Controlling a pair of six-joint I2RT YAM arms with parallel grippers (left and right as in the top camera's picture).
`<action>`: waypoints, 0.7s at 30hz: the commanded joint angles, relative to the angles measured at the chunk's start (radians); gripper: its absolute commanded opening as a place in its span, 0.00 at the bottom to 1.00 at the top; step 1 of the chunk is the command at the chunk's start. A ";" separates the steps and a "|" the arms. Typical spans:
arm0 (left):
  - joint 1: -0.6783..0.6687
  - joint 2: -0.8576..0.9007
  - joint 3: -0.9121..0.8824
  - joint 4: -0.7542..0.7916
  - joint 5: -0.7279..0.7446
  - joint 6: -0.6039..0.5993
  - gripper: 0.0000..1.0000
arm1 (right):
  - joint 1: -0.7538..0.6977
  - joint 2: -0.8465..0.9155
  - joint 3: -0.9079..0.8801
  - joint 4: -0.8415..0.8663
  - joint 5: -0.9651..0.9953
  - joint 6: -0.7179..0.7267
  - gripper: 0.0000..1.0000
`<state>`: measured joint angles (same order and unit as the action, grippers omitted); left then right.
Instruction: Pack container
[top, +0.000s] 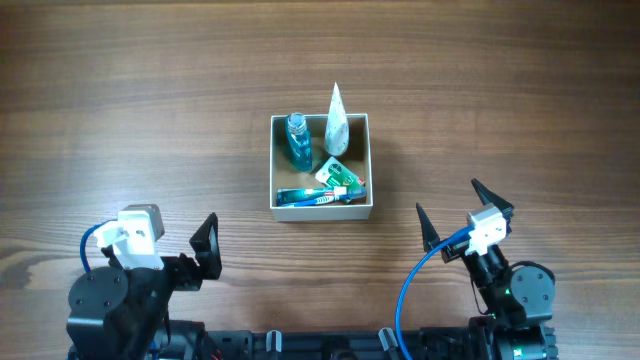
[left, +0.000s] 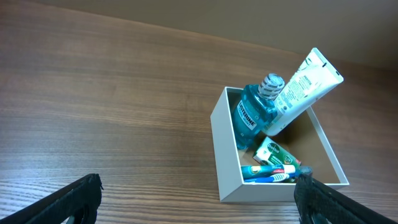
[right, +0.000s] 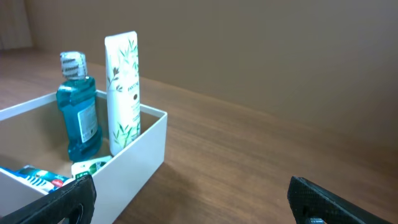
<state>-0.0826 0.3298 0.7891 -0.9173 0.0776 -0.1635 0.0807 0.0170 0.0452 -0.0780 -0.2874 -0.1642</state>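
The container is a small square white-walled box at mid table; it also shows in the left wrist view and the right wrist view. In it stand a blue mouthwash bottle and a white tube, and a small green-and-white packet and a toothbrush and toothpaste lie on the floor. My left gripper is open and empty at the front left. My right gripper is open and empty at the front right. Both are well apart from the box.
The table is brown wood grain. Both arm bases sit at the front edge with blue cables.
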 joint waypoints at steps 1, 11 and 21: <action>0.006 -0.005 -0.008 0.002 0.027 -0.013 1.00 | 0.000 -0.014 -0.001 0.014 0.065 -0.015 1.00; 0.006 -0.005 -0.008 0.002 0.027 -0.013 1.00 | 0.000 -0.014 -0.002 0.001 0.307 0.247 1.00; 0.006 -0.005 -0.008 0.002 0.027 -0.013 1.00 | 0.000 -0.013 -0.002 -0.002 0.253 0.245 1.00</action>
<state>-0.0826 0.3298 0.7891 -0.9176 0.0776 -0.1635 0.0807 0.0170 0.0452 -0.0811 -0.0219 0.0608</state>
